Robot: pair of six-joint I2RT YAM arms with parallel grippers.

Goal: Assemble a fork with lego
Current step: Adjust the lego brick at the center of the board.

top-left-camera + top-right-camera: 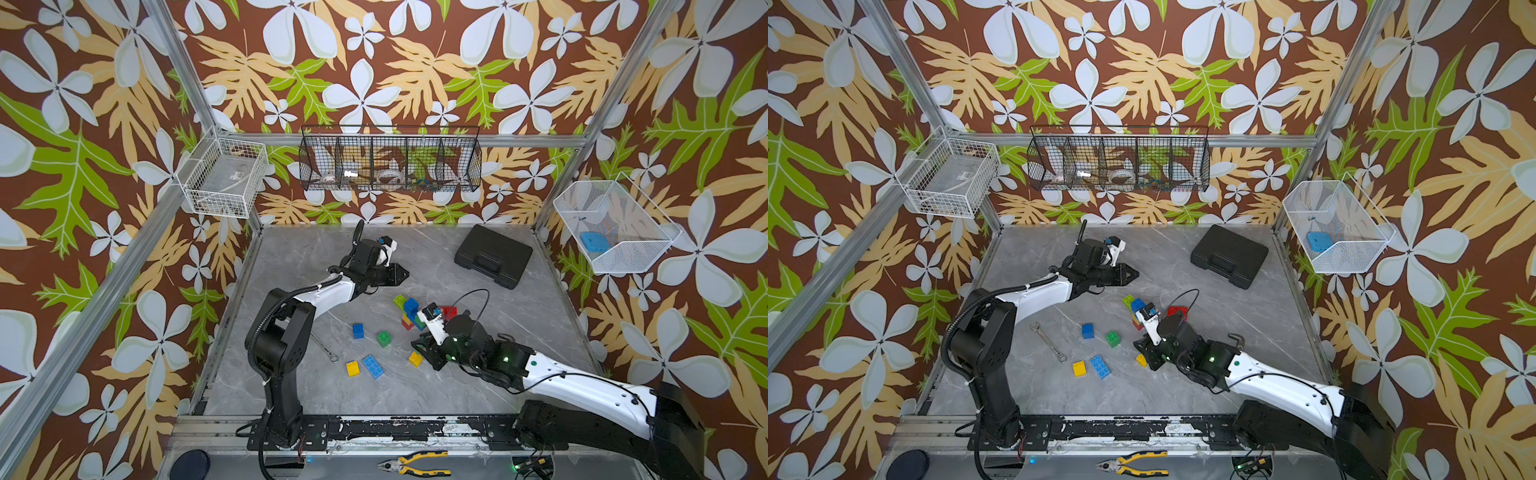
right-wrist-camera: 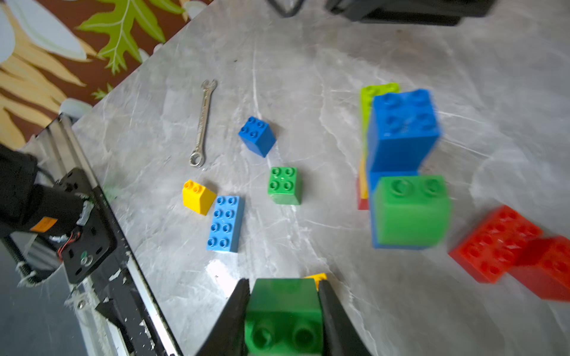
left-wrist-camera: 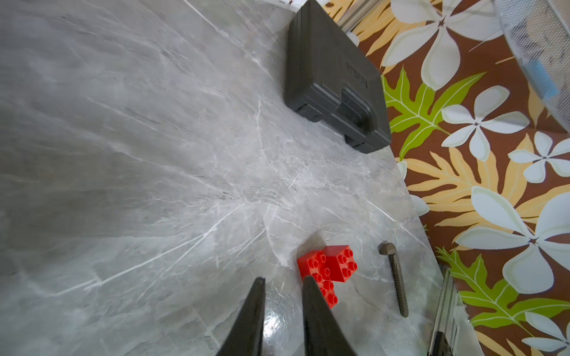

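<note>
A stack of lego bricks [image 1: 409, 311] in blue, lime, yellow, red and green stands mid-table; the right wrist view shows it with a blue top [image 2: 404, 129]. Two red bricks [image 1: 449, 311] [image 3: 327, 268] lie just right of it. Loose blue [image 1: 358, 331], green [image 1: 384, 338], yellow [image 1: 353, 368] and long light-blue [image 1: 372, 366] bricks lie nearer the front. My right gripper [image 1: 424, 352] [image 2: 283, 282] is shut on a green brick [image 2: 283, 308], beside a small yellow brick [image 1: 414, 358]. My left gripper [image 1: 403, 273] [image 3: 284, 279] hovers behind the stack, jaws narrowly apart over bare table.
A wrench [image 1: 324, 347] lies front left by the left arm's base. A black case [image 1: 492, 255] sits at the back right. A dark bolt-like tool [image 3: 396, 277] lies near the right edge. Wire baskets hang on the walls; pliers [image 1: 415, 463] lie outside the front rail.
</note>
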